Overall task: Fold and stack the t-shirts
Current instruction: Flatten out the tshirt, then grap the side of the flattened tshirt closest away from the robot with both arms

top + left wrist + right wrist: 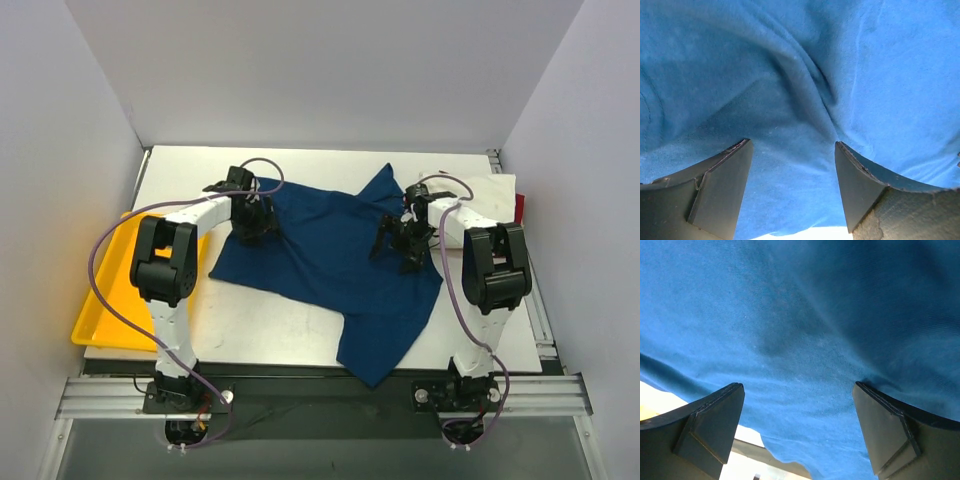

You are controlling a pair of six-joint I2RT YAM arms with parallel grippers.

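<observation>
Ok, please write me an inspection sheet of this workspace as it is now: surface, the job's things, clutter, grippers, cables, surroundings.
Surface: white table top, partly under cloth.
Job's things: large navy blue cloth t-shirt spread across the middle, wrinkled, not folded; cream-white cloth shirt and red cloth shirt at the far right corner, mostly hidden.
Clutter: yellow plastic tray at the left edge.
Grippers: left gripper open over the navy shirt; right gripper open over it too.
Cables: purple cables loop beside each arm.
Surroundings: plain pale walls on three sides; metal rail at the near edge.
</observation>
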